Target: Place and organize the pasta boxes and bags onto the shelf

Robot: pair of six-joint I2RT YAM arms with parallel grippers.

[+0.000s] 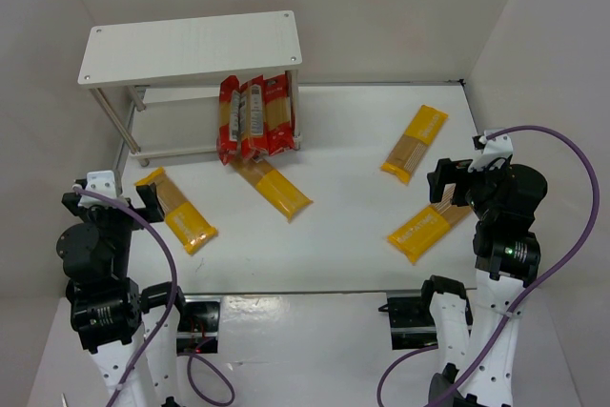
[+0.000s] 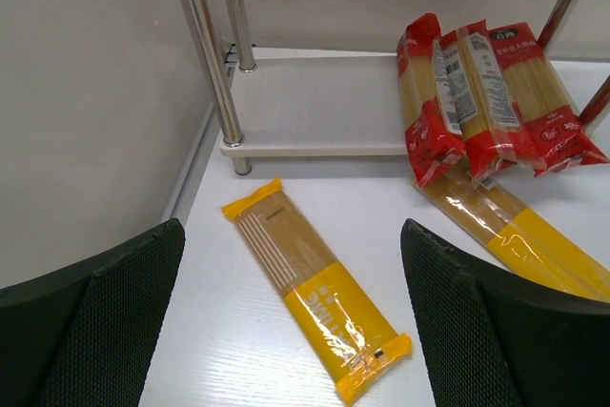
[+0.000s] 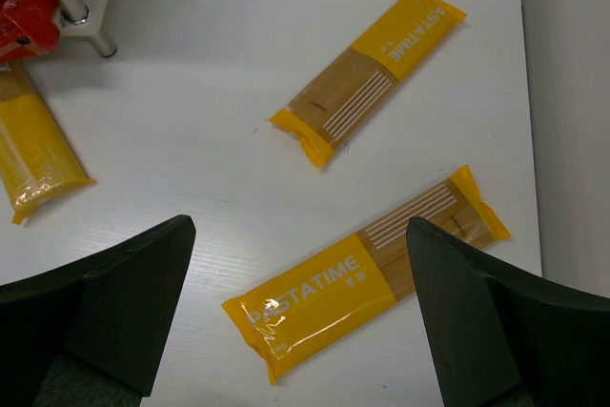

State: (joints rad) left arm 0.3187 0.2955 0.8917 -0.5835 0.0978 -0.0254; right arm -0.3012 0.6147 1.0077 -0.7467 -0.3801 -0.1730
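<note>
The white two-tier shelf (image 1: 191,45) stands at the back left. Three red packs (image 1: 254,119) lie on its lower board, also in the left wrist view (image 2: 481,92). A yellow pack (image 1: 274,189) lies in front of them. Another yellow pack (image 1: 176,210) lies on the table under my open, empty left gripper (image 1: 110,195); it shows between the fingers in the left wrist view (image 2: 315,288). Two yellow packs lie at the right, the far one (image 1: 415,143) and the near one (image 1: 429,228). My right gripper (image 1: 456,178) is open and empty above the near one (image 3: 367,278).
White walls enclose the table on the left, back and right. The shelf's thin metal legs (image 2: 205,54) stand close to the left wall. The table's front edge (image 1: 305,293) runs just ahead of the arm bases.
</note>
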